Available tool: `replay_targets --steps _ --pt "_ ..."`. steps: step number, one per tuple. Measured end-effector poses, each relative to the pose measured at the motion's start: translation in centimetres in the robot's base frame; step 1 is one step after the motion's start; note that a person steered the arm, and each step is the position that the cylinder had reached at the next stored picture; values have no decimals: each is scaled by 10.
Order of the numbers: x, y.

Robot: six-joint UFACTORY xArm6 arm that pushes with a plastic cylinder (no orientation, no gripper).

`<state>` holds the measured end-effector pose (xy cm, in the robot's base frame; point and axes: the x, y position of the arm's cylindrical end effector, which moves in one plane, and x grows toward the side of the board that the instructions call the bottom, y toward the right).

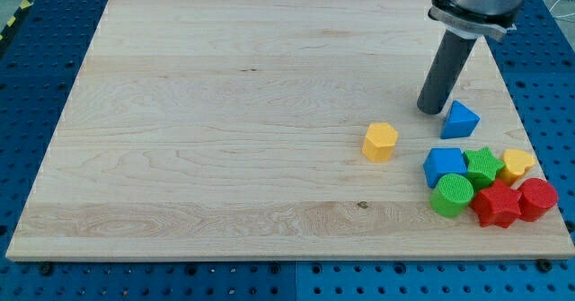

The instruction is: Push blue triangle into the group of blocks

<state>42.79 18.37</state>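
Yellow hexagonal block sits apart at the left of the cluster; my tip (a bare rod, nothing to open or close) seems to touch the blue triangle from its left. The blue cube and green star lie below. Pushing sideways could slide the triangle off the board rather than down. The rod stands near-vertical.

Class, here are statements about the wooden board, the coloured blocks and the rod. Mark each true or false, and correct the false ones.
1. My tip is just to the view's left of the blue triangle. True.
2. The blue triangle already touches the group. False: a gap separates it from the blue cube.
3. The yellow hexagon stands apart, to the view's left of the group. True.
4. The green cylinder lies at the view's top. False: near the bottom right.
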Motion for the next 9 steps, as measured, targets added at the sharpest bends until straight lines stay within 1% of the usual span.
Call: replay_targets --steps 1,4,7,9 --pt "0 12" --pt "25 38" --pt "24 18" --pt "55 21"
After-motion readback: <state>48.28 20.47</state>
